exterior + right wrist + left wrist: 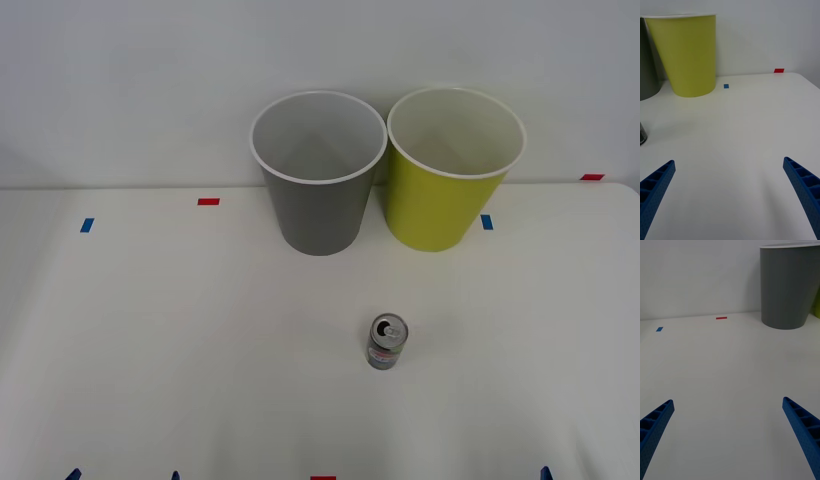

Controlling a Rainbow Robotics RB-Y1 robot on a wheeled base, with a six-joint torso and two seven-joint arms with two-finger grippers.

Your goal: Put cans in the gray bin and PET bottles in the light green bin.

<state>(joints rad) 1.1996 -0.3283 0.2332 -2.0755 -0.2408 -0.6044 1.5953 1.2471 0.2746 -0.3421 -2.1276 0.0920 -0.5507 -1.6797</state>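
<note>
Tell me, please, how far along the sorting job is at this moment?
Nothing looks sorted yet. The drink can stands upright on the white table, in front of the gray bin and the light green bin. Neither the left gripper nor the right gripper holds anything; both are open. Still left: grasping the can and dropping it into the gray bin.

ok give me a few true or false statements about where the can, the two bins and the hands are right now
1. The drink can stands upright on the table. True.
2. The can is already inside the gray bin. False: it stands on the table in front of the bins, apart from both.
3. The gray bin stands to the left of the light green bin. True.
4. The right hand is shut on the can. False: its fingers are spread wide and hold nothing.
5. The left hand is open above bare table. True.
6. A bottle lies beside the can. False: the can stands alone.
</note>
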